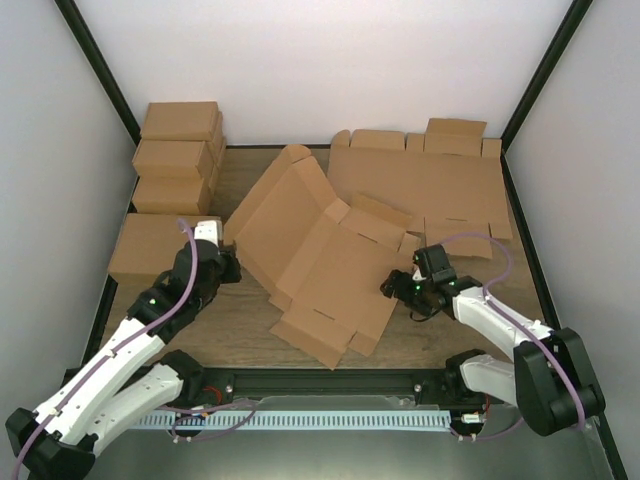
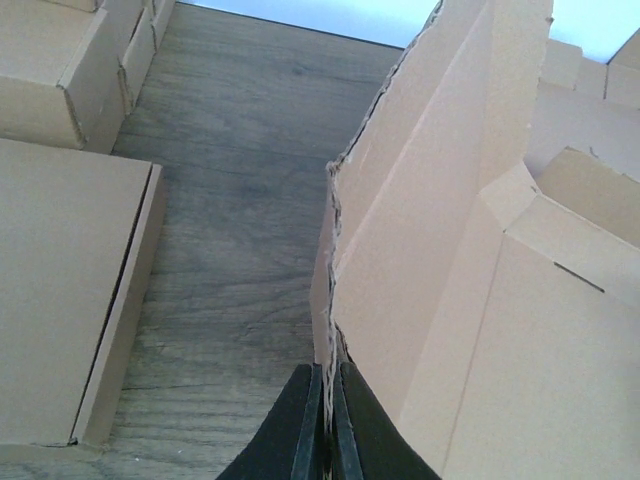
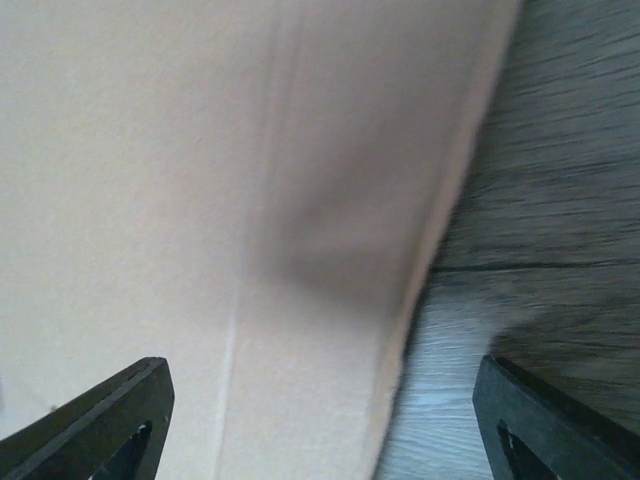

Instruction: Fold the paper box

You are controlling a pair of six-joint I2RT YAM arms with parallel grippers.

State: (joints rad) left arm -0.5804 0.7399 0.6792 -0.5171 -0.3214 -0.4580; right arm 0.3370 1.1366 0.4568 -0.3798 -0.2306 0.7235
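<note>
**Location.** The paper box (image 1: 320,250), a plain brown die-cut corrugated-cardboard mailer with side flaps and tabs, lies part-folded at the middle of the wooden table (image 1: 240,340). Its left panel is raised at a slant; the rest is near flat.

**Left gripper** (image 2: 327,375): fingers pressed together, pinching the thin left edge of the raised panel.

**Right gripper** (image 3: 320,370): fingers spread wide, with the box's right edge lying between them. No contact is visible.

**Handling assessment.**
- The board appears light and stiff across its panels, and should yield readily at the scored creases.
- The thin edges are liable to crush or tear under a hard pinch.
- The box would likely slide on the wood if pushed from one side only.

**Recommended hold.** Take panel edges close to a crease, with the opposite side restrained.

**Other items.** Stacked brown cartons (image 1: 178,150) sit rear left. Flat notched cardboard sheets (image 1: 430,180) lie rear right.
</note>
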